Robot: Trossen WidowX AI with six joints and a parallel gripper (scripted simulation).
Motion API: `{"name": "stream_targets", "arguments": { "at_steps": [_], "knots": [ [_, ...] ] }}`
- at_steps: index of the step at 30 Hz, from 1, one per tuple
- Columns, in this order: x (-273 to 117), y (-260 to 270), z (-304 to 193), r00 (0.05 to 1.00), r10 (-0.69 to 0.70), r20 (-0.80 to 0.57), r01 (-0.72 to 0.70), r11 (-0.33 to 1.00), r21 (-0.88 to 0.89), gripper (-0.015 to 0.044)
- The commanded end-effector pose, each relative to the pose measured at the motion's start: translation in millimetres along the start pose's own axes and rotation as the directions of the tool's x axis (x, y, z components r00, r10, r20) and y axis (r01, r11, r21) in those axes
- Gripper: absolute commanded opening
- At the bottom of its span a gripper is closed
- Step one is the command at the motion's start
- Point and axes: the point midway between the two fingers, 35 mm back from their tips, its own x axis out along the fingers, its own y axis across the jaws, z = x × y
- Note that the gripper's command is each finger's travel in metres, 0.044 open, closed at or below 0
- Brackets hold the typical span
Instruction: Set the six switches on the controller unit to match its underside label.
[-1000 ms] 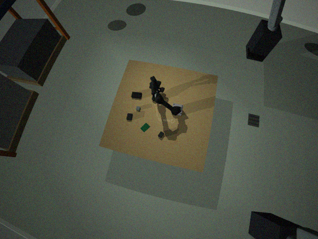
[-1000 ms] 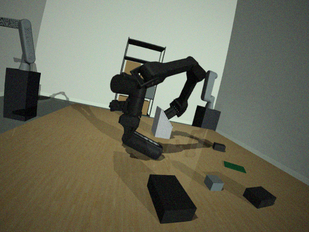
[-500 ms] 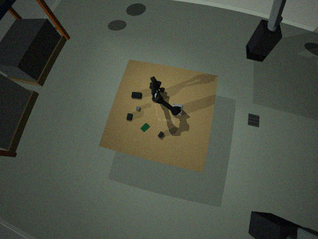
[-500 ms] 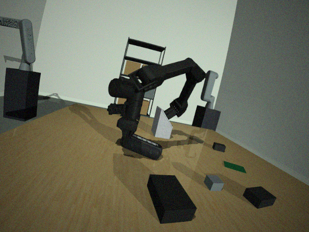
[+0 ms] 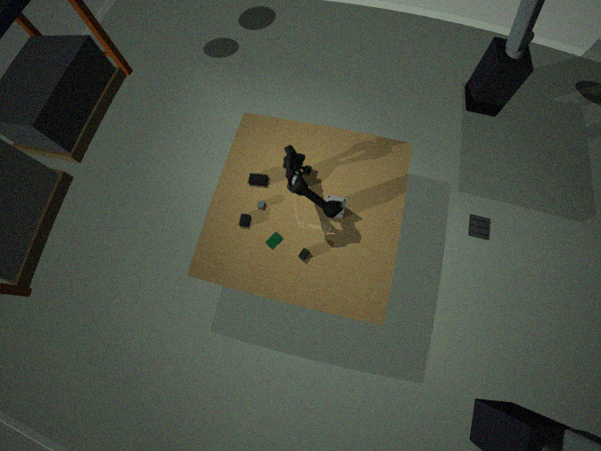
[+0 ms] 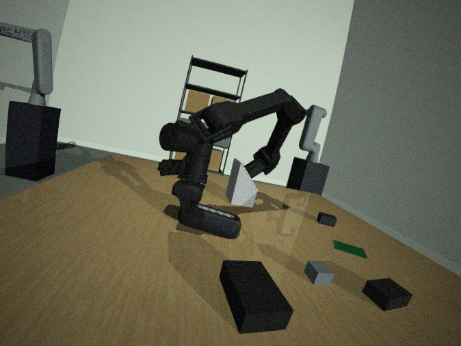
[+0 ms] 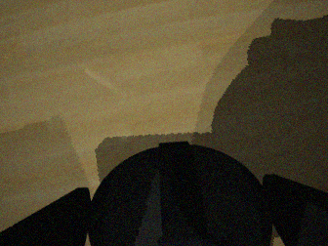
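Note:
The controller unit [image 6: 241, 188] [image 5: 336, 199] is low over the wooden bench [image 6: 93, 242] [image 5: 340, 291]. Any print on it is too small to read. Its switch face is turned away and hidden. My gripper [image 6: 249, 171] [image 5: 333, 209] grips the unit between its fingers.
A large black box [image 6: 254, 294] [image 5: 258, 179], a small grey cube [image 6: 319, 272] [image 5: 261, 204], a black module [image 6: 387, 293] [image 5: 244, 220], a green board [image 6: 349, 248] [image 5: 274, 240] and a small dark block [image 6: 327, 219] [image 5: 304, 254] lie on the bench. My arm's base stands near the unit.

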Motion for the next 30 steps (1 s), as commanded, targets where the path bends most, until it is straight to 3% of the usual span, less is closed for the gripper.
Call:
{"name": "stream_targets", "arguments": {
  "at_steps": [1,20,24,30],
  "knots": [
    [5.2,-0.5,-2.4,1.000,-0.002,-0.012,0.002,1.000,0.006,0.0338],
    [10.6,-0.3,0.6,1.000,-0.001,-0.004,0.001,1.000,0.002,0.0338],
    [10.9,-0.4,1.3,1.000,-0.002,-0.001,0.002,1.000,0.001,0.0440],
    [10.9,-0.4,1.3,1.000,-0.002,-0.001,0.002,1.000,0.001,0.0440]
  ]
}}
